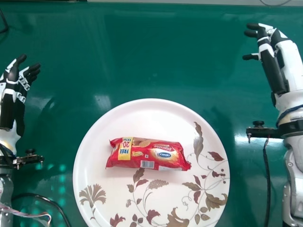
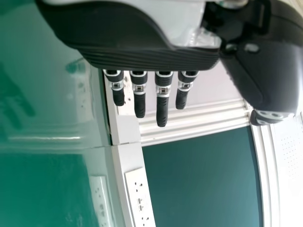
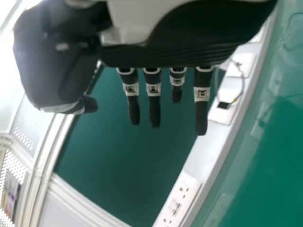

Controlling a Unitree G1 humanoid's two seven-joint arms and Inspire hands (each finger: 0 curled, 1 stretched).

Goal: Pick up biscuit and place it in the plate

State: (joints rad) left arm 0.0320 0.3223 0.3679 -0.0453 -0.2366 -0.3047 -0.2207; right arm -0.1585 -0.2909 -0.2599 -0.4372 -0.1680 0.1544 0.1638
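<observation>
The red biscuit packet (image 1: 147, 154) lies flat on the white plate (image 1: 109, 127) with brown leaf patterns, in the middle of the head view. At the left side is my left hand (image 1: 18, 78), well apart from the plate, its fingers open and holding nothing; the left wrist view shows the same hand (image 2: 162, 97) with straight fingers. My right hand (image 1: 266, 43) is at the upper right, beyond and to the right of the plate, open with nothing in it. In the right wrist view the right hand (image 3: 154, 101) has its fingers extended.
The green table (image 1: 165, 52) surrounds the plate and reflects light. Black cables run by both forearms. White sockets (image 2: 138, 198) line the white strip along the table's edge in the wrist views.
</observation>
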